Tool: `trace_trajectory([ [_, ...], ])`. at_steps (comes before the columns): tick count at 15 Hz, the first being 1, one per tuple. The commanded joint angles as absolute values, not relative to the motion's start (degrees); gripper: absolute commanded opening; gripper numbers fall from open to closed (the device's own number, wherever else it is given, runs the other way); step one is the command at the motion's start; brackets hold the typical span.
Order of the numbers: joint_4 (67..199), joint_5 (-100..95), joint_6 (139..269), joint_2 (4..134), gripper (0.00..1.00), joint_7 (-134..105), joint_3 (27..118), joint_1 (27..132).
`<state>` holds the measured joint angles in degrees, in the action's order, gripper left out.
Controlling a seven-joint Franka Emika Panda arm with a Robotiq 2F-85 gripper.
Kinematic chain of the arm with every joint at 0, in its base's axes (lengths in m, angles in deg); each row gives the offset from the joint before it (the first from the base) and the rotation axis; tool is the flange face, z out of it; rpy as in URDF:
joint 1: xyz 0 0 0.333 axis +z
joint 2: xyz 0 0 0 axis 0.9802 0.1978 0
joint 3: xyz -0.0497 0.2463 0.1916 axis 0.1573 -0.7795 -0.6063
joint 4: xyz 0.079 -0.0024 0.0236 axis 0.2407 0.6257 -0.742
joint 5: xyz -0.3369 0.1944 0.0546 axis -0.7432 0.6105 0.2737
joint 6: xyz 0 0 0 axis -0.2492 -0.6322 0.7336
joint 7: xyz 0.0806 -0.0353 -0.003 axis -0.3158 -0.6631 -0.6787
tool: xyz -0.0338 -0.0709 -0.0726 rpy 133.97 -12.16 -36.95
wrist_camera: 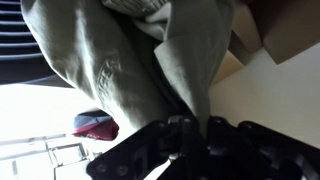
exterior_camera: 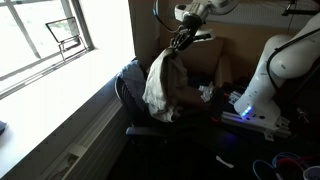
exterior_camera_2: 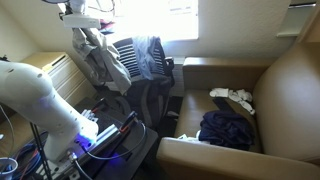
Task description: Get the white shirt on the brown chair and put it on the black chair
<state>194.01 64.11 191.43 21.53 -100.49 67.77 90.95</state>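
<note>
White shirt gripped at upper end by closed hand, hung straight below it, beside backrest of black chair; contact not discernible. Chair flanked by window and robot base. Brown chair close by, dark clothes lying on seat.
</note>
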Motion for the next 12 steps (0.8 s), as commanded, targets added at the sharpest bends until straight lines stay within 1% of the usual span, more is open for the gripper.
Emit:
trace_trajectory([
  [1,192.2,78.6,197.7,25.5,0.02,-111.9,66.7,91.4],
  [3,190.6,88.6,202.1,29.3,0.02,-121.2,69.6,95.9],
  [5,188.7,98.7,203.2,31.9,0.02,-130.2,68.6,97.0],
  [6,187.6,102.6,200.6,33.3,0.02,-134.5,64.5,92.5],
  [9,184.6,107.8,198.3,39.0,0.02,-147.6,62.8,89.2],
  [10,187.8,105.2,199.6,34.4,0.09,-140.0,61.5,89.5],
  [12,186.3,106.1,199.0,37.4,0.09,-144.3,61.5,88.4],
])
